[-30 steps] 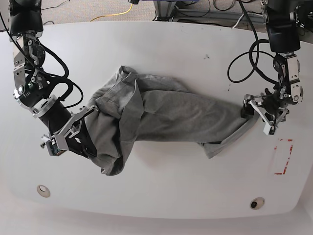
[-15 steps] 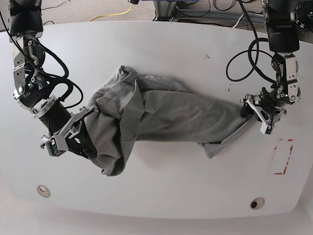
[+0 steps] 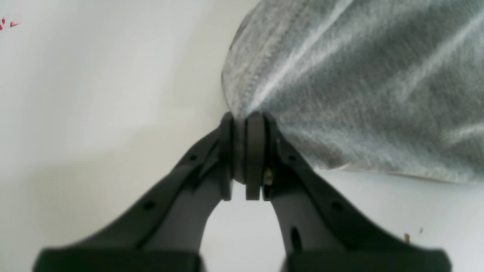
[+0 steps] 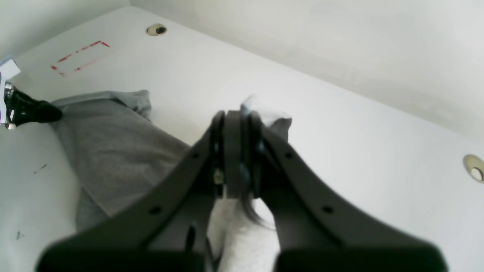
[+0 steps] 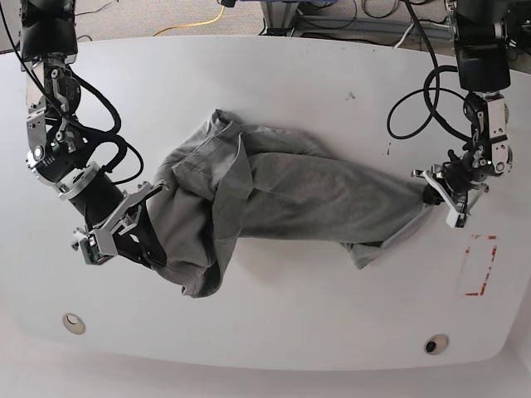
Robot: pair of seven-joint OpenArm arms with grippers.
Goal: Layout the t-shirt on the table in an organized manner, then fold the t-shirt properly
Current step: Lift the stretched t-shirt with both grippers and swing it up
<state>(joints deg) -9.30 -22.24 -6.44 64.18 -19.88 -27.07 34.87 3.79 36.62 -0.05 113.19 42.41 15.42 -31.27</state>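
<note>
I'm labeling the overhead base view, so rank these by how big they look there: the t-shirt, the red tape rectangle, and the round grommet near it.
1. t-shirt, by far the largest
2. red tape rectangle
3. round grommet, the smallest

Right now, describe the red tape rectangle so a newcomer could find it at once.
Start at the white table and find the grey t-shirt stretched across its middle. Follow the shirt to the end pinched by the left gripper; just beyond it, towards the table's near edge, lies the red tape rectangle. It is the only red mark, a broken outline, unlike the round grommets.
</note>
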